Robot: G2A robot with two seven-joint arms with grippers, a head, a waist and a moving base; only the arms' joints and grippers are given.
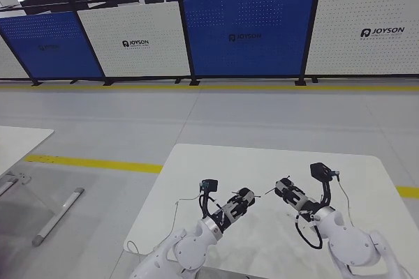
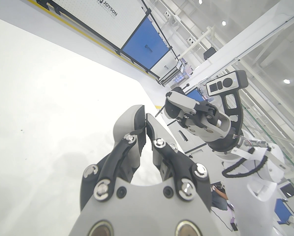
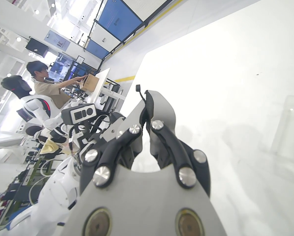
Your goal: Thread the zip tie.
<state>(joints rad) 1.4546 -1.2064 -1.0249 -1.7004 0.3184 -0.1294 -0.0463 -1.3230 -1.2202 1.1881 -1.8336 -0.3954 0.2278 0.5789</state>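
While threading calls for a tail and a head slot to be brought into line, both arms are held above the white table (image 1: pixel 223 164), their tips turned toward each other, near but apart. The right gripper (image 3: pixel 147 99) is pressed together on the zip tie (image 3: pixel 138 88), and the small square head is left sticking out past the fingertips, presumably so that its slot stays free. The left gripper (image 2: pixel 145 116) is likewise closed, with a thin black strip (image 2: pixel 136 132) pinched between its pads. This strip is judged to be the tail end, though it cannot be told whether it belongs to the same tie. A close alignment is still required.
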